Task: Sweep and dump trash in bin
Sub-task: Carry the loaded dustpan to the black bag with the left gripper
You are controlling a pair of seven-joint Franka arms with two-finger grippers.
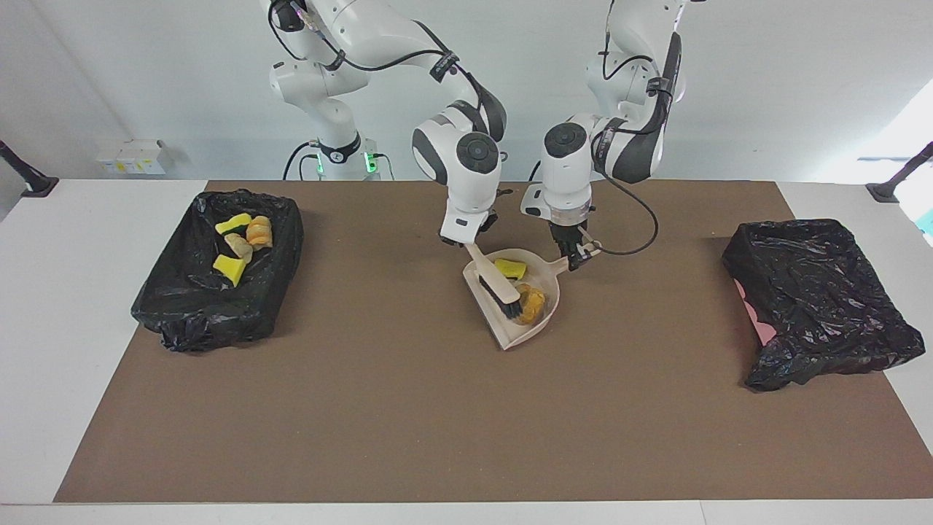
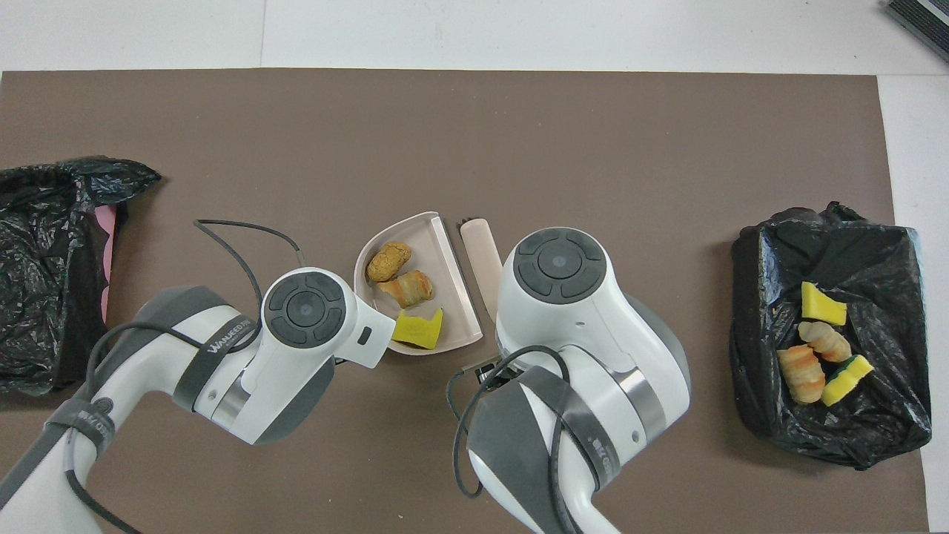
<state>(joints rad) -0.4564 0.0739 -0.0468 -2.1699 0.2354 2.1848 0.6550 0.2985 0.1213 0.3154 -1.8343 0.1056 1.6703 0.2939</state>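
A beige dustpan [image 1: 548, 290] [image 2: 439, 239] lies mid-table with my left gripper [image 1: 576, 254] shut on its handle. In it are three pieces of trash: a yellow sponge chunk [image 1: 511, 268] [image 2: 417, 328], a striped bread-like piece [image 2: 406, 288] and a tan lump [image 1: 531, 302] [image 2: 389, 260]. My right gripper [image 1: 467, 243] is shut on the beige brush [image 1: 487, 273] [image 2: 479, 260], whose black bristles sit at the pan's open lip. The black-lined bin [image 1: 182, 313] [image 2: 756, 297] at the right arm's end holds several more pieces. In the overhead view both wrists hide the grippers.
A second bin [image 1: 816, 292] [image 2: 44, 259], pink under a crumpled black bag, sits at the left arm's end of the brown mat [image 1: 437, 423]. The left arm's cable [image 2: 245, 252] loops beside the dustpan.
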